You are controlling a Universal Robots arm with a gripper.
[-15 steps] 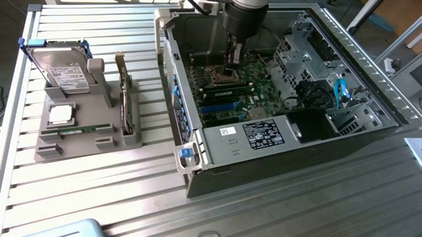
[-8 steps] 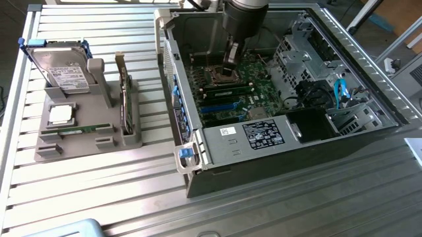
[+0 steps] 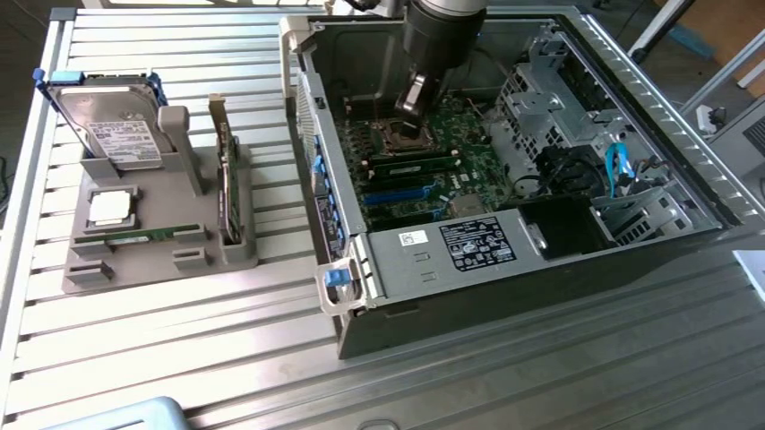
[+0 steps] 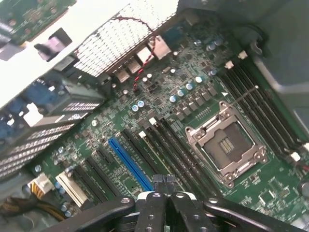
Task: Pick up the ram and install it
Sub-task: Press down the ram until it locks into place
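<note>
Inside case: ram [image 3: 413, 167] below hand [image 3: 411, 100]

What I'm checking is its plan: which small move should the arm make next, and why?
Probably lift straight up out of the computer case. The gripper hangs shut and empty over the motherboard, while a ram stick lies in the grey holder on the exterior view's left.

Arm [image 3: 440, 31]: dark grey cylindrical body, lighter grey band at upper end, tapering to narrower black wrist piece. Pincer [image 4: 163, 182]: black, two slim matte fingers [image 4: 158, 183] side by side, mounted on black linkage plates [image 4: 164, 212] fastened by round silver-rimmed screws, curved black arms spreading either side.
</note>
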